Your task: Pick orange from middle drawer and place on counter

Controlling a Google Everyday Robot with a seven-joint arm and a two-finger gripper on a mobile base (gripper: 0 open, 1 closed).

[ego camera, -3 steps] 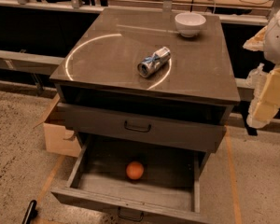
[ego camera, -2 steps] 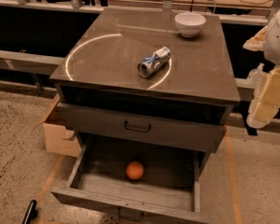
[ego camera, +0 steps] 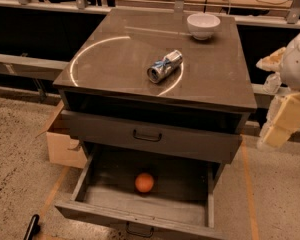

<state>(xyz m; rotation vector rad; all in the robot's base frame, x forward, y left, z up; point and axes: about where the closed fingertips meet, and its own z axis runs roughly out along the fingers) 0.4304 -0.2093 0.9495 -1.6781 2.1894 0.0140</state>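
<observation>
Orange-coloured and round, the orange [ego camera: 144, 182] rests on the floor of the open middle drawer [ego camera: 182, 184], below the counter [ego camera: 115, 59] and well down-left of the cream gripper [ego camera: 284, 120], which hangs at the right edge, partly cut off, open or closed impossible to tell.

- Dim, warm indoor light overall; the background is near black.
- Bright curved glare arc on the glossy counter [ego camera: 210, 69], light coming from above.
- Middle drawer [ego camera: 180, 189] floor in deep shadow; the orange [ego camera: 144, 182] stands out bright.
- Gripper [ego camera: 282, 124] at the right edge beside the cabinet, pale, strongly lit.
</observation>
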